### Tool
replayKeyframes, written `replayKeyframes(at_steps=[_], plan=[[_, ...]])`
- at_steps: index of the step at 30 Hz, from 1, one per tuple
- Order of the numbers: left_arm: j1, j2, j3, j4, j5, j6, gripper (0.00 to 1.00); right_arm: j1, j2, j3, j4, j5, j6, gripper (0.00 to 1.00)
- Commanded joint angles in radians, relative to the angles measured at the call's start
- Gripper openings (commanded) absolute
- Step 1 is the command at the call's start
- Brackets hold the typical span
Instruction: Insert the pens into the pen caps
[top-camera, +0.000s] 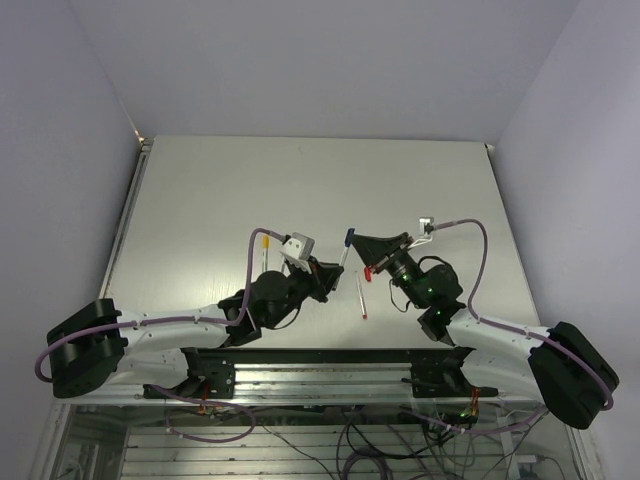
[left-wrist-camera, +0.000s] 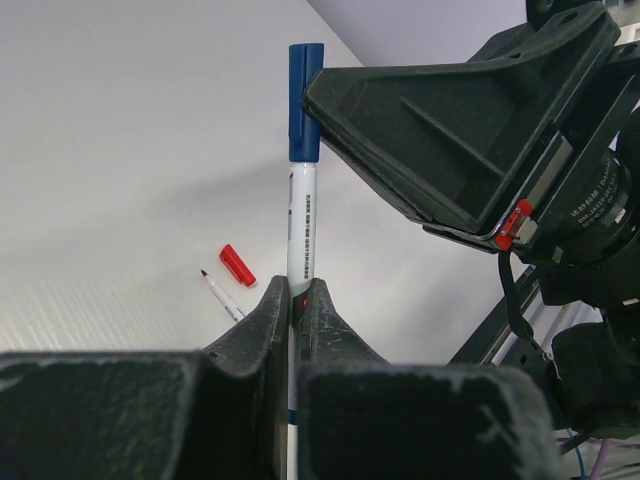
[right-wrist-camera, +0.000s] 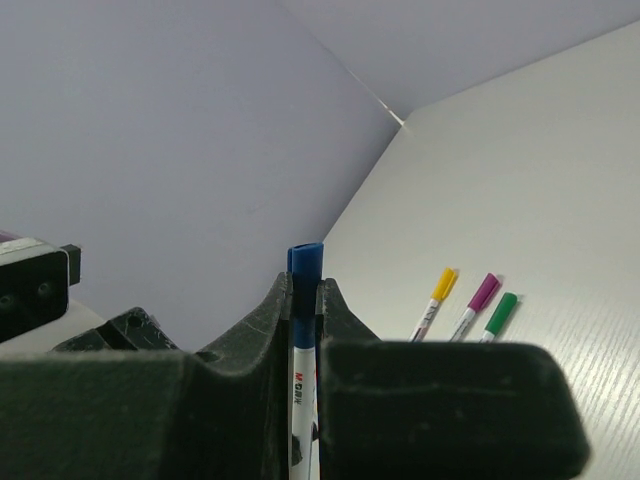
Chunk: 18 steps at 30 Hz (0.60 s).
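A white pen (left-wrist-camera: 301, 230) with a blue cap (left-wrist-camera: 305, 100) on its end is held above the table by both grippers. My left gripper (left-wrist-camera: 291, 285) is shut on the pen's barrel. My right gripper (right-wrist-camera: 304, 285) is shut on the blue cap (right-wrist-camera: 305, 265), with the barrel (right-wrist-camera: 304, 400) running down between its fingers. In the top view only the right gripper (top-camera: 356, 243) is at the blue cap (top-camera: 349, 237). A loose red cap (left-wrist-camera: 237, 265) lies on the table beside an uncapped pen (left-wrist-camera: 222, 297).
Three capped pens lie side by side on the table: yellow-orange (right-wrist-camera: 436, 298), purple (right-wrist-camera: 476, 303) and green (right-wrist-camera: 497, 315). The red cap (top-camera: 368, 271) and the loose pen (top-camera: 361, 298) lie just below the grippers. The table's left edge (top-camera: 130, 230) meets the wall.
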Motion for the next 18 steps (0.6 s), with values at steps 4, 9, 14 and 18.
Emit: replayKeyframes(at_steps=[4,9,14,18], plan=[[0.034,-0.009,0.021,0.122,-0.064,0.028,0.07,0.010,0.002,0.035,-0.166,-0.081,-0.062,0.00],[0.077,0.003,0.032,0.136,-0.034,0.019,0.07,0.017,0.024,0.084,-0.319,-0.102,-0.100,0.00],[0.106,0.003,0.041,0.143,-0.026,0.026,0.07,0.025,0.037,0.100,-0.393,-0.119,-0.128,0.00],[0.130,0.015,0.047,0.155,-0.014,0.029,0.07,0.040,0.050,0.103,-0.420,-0.129,-0.135,0.00]])
